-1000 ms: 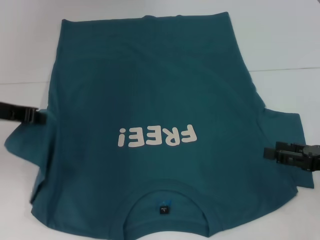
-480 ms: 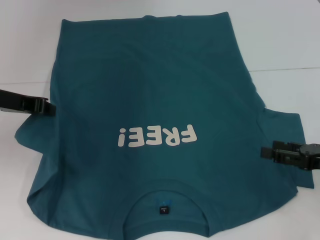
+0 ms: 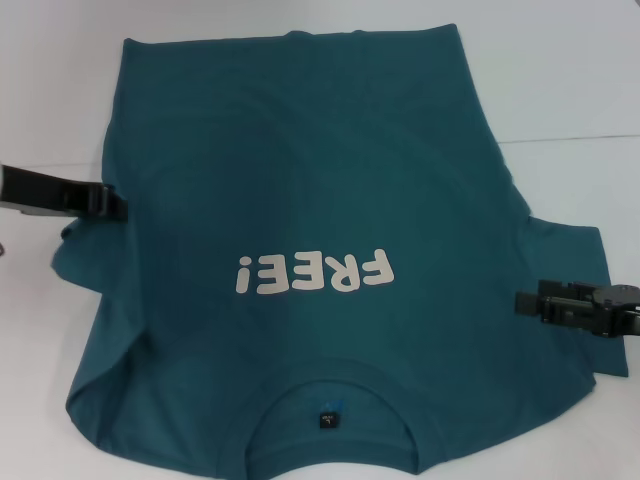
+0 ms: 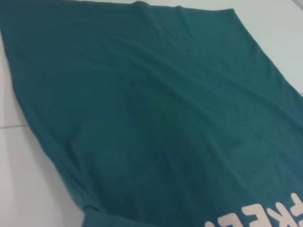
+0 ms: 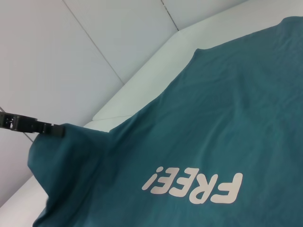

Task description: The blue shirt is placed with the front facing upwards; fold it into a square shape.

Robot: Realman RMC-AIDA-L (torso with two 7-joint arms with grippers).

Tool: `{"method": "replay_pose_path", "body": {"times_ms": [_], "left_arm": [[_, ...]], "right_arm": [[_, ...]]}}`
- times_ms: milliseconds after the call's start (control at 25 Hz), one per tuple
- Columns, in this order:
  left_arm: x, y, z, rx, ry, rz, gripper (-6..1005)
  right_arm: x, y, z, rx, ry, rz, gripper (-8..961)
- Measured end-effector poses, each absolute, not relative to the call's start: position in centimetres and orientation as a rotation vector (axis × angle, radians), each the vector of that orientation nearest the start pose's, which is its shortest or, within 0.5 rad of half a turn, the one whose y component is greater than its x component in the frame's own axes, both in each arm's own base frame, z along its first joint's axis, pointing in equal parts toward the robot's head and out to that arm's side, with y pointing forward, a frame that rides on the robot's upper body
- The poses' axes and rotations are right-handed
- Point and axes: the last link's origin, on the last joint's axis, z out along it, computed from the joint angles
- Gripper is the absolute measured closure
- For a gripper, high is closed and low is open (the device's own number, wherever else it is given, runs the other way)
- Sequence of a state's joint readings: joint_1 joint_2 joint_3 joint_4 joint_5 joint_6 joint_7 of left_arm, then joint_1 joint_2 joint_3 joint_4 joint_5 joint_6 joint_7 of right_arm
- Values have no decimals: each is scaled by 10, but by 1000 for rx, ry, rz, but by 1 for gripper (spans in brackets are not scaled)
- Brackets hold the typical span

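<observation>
My left claw (image 3: 118, 206) reaches in from my left side at the level of the sleeve, its dark fingers pinched tight on the cloth at the edge of the blue shirt (image 3: 310, 170) and lifting that edge off the bench. My right claw (image 3: 522, 303) comes in low from my right side, pointing inward across the other sleeve, its tips at the cloth. Whether its fingers are parted or closed I cannot make out.

White tabletop (image 3: 560, 70) beneath pale panelled wall (image 5: 71, 56), evenly lit
</observation>
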State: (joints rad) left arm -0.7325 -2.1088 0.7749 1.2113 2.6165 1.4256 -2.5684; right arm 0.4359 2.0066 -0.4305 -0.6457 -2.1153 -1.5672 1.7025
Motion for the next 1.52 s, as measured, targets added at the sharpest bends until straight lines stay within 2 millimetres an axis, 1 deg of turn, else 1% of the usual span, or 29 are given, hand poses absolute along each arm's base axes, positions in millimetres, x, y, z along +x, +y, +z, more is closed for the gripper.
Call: {"method": "replay_pose_path", "body": {"times_ms": [120, 200, 240, 360, 440, 480, 560, 640, 760, 880, 1080, 1200, 1280, 1360, 1520], "left_arm": [[-202, 413, 62, -2211, -1321, -116, 858], [-203, 413, 49, -2223, -1336, -109, 856], [-203, 413, 49, -2223, -1336, -109, 855], [-202, 410, 33, -2258, -1342, -85, 852], [-202, 410, 33, -2258, -1342, -85, 849], [-201, 409, 29, -2268, -1340, -77, 848], [-194, 408, 9, -2306, -1328, -75, 846], [-195, 411, 0, -2304, -1328, -91, 844], [-198, 414, -6, -2285, -1317, -95, 841], [-202, 417, -6, -2259, -1293, -103, 838], [-214, 414, 2, -2213, -1285, -102, 581], [-227, 404, 8, -2190, -1321, -84, 447], [-237, 402, 11, -2145, -1337, -101, 358], [-243, 404, 13, -2097, -1341, -129, 359], [-251, 410, 11, -2030, -1343, -161, 362]], "right_arm": [[330, 308, 51, -2370, 1231, 732, 156], [330, 308, 51, -2373, 1231, 730, 156], [330, 308, 50, -2374, 1230, 729, 156], [330, 309, 50, -2375, 1230, 728, 156], [329, 309, 50, -2376, 1230, 727, 156], [329, 309, 50, -2376, 1230, 727, 156], [329, 309, 50, -2376, 1230, 727, 156], [329, 309, 49, -2378, 1231, 726, 156], [329, 308, 48, -2389, 1235, 719, 156], [328, 308, 46, -2394, 1243, 715, 156], [328, 308, 46, -2391, 1244, 713, 156], [329, 308, 47, -2386, 1248, 717, 156], [330, 307, 48, -2382, 1250, 719, 156], [330, 307, 49, -2380, 1253, 722, 156], [330, 308, 49, -2377, 1261, 724, 156]]}}
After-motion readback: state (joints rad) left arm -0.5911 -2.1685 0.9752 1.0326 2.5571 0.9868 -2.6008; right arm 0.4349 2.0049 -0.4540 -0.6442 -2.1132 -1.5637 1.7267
